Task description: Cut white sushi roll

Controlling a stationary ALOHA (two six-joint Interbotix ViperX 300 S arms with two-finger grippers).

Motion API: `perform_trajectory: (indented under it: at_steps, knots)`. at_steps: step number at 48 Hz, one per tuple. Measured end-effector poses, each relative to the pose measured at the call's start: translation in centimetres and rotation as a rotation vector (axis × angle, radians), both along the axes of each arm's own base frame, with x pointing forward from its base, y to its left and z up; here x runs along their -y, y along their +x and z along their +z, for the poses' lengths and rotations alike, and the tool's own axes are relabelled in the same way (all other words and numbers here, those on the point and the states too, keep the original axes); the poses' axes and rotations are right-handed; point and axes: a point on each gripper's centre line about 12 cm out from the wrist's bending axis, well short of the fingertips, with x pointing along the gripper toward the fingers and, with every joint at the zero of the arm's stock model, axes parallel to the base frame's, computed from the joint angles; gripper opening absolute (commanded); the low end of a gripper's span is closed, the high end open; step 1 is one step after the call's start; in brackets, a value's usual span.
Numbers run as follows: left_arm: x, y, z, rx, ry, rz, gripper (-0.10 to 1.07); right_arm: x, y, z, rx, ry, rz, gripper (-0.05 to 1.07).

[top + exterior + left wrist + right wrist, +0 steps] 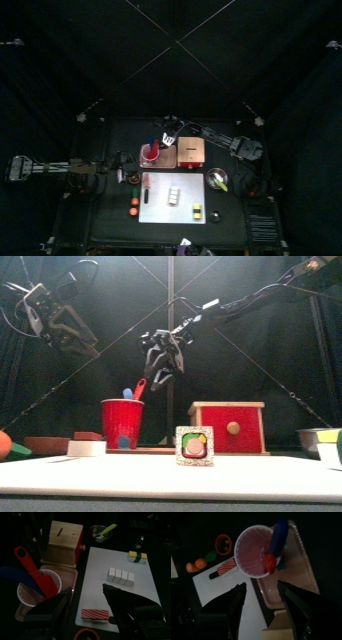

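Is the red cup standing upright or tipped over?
Upright. The red cup stands on its base, mouth upward, with a red utensil and a blue utensil sticking out.

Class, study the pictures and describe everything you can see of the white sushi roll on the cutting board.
The white sushi roll is a short row of about four small white slices pressed side by side, plastic-looking and still joined. It lies flat near the middle of the pale cutting board, apart from the yellow-topped piece and the red-striped piece. No gripper touches it.
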Motion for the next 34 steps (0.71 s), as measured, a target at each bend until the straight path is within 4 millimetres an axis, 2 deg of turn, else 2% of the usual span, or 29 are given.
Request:
perform_trajectory:
  at_steps: [8, 22, 34]
  knots:
    - [0.0, -0.3, -0.7, -0.012, -0.029, 0.014, 0.88, 0.6, 1.0, -0.3, -0.010, -0.006, 0.020, 0.87]
    - [-0.1, -0.3, -0.6, -0.008, -0.045, 0.023, 0.88, 1.3, 2.3, -0.6, -0.028, 0.005, 0.054, 0.86]
    - [-0.3, -0.4, -0.8, -0.012, -0.047, 0.033, 0.88, -0.3, 2.8, -0.5, -0.095, -0.028, 0.076, 0.86]
